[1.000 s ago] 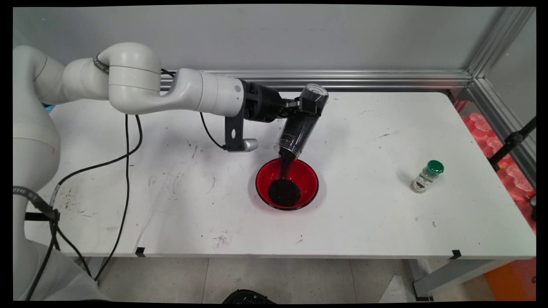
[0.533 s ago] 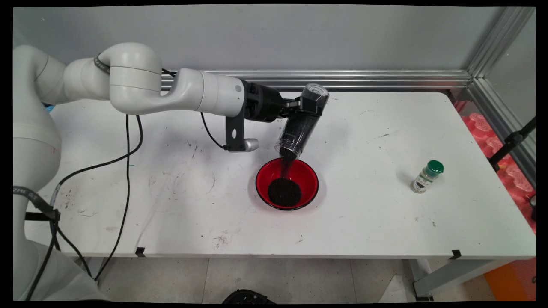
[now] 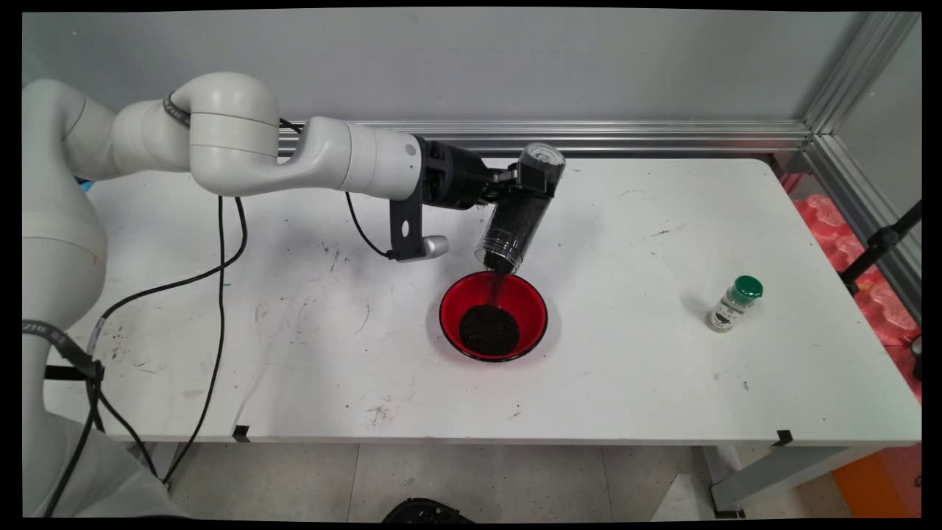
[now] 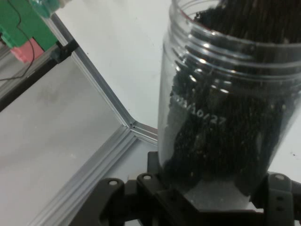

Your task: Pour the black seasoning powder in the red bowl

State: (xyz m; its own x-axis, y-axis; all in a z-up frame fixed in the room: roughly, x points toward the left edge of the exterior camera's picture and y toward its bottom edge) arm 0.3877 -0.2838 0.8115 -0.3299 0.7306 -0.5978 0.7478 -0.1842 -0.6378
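Observation:
My gripper (image 3: 531, 182) is shut on a clear plastic jar (image 3: 519, 211) filled with black grains. The jar is tipped mouth-down, its open mouth just above the far rim of a red bowl (image 3: 532, 305) on the white table (image 3: 662, 368). A thin stream of grains falls from the mouth into the bowl, where a dark heap (image 3: 489, 330) lies. In the hand view the jar (image 4: 225, 103) fills the right half, held at its base between the black fingers (image 4: 277, 193), grains packed against its wall.
A small spice bottle with a green cap (image 3: 733, 303) stands on the right part of the table. An aluminium rail (image 3: 625, 136) runs along the far edge and a corner post (image 3: 854, 73) rises at the right. Black cables (image 3: 219, 294) hang over the table's left side.
The jar has tipped back slightly. The falling stream has thinned, and the heap in the bowl has grown.

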